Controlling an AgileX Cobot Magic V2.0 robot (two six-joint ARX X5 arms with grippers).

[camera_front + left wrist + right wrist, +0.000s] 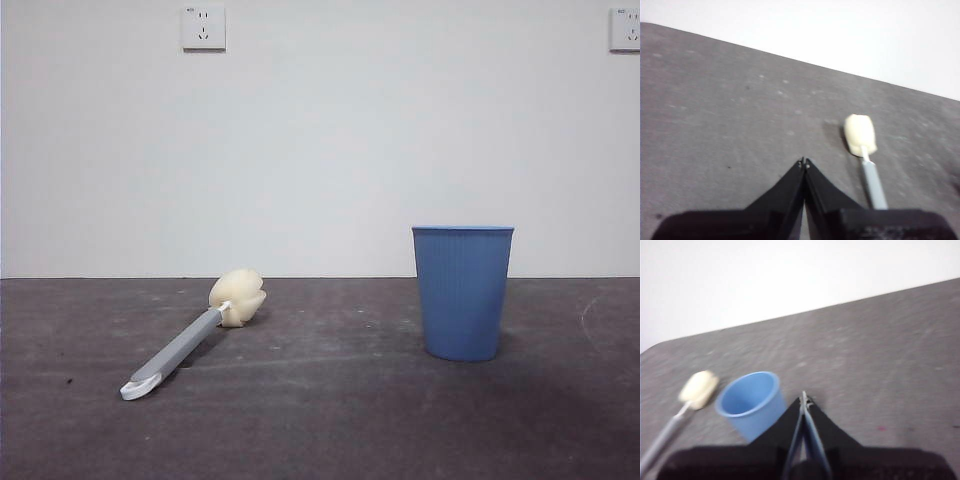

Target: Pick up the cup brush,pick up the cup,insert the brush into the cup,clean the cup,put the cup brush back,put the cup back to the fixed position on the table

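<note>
1. Your left gripper (804, 161) is hovering above the table (715, 115) with its two black jaws pressed tip to tip, gripping nothing. It is sitting well away from the brush's handle.
2. Your cup brush (190, 335) is lying flat on the table's left part. Its white looped end is pointing toward the front camera and its cream-yellow sponge head is pointing toward the back wall. The handle is looking smooth and grey; the sponge is looking soft and lumpy.
3. The table (320, 420) is showing a dark grey, matte surface with faint pale scuffs.
4. Your cup (463, 292) is standing upright on the right part, well apart from the brush. It is a blue plastic tumbler with fine vertical ribs, tapering toward its base.
5. In the right wrist view you are looking down into the cup (751, 402), and its blue inside is holding nothing visible.
6. Your right gripper (804, 397) is hanging above the table well away from the cup, jaws closed together and holding nothing.
7. Neither arm is showing in the front view.
</note>
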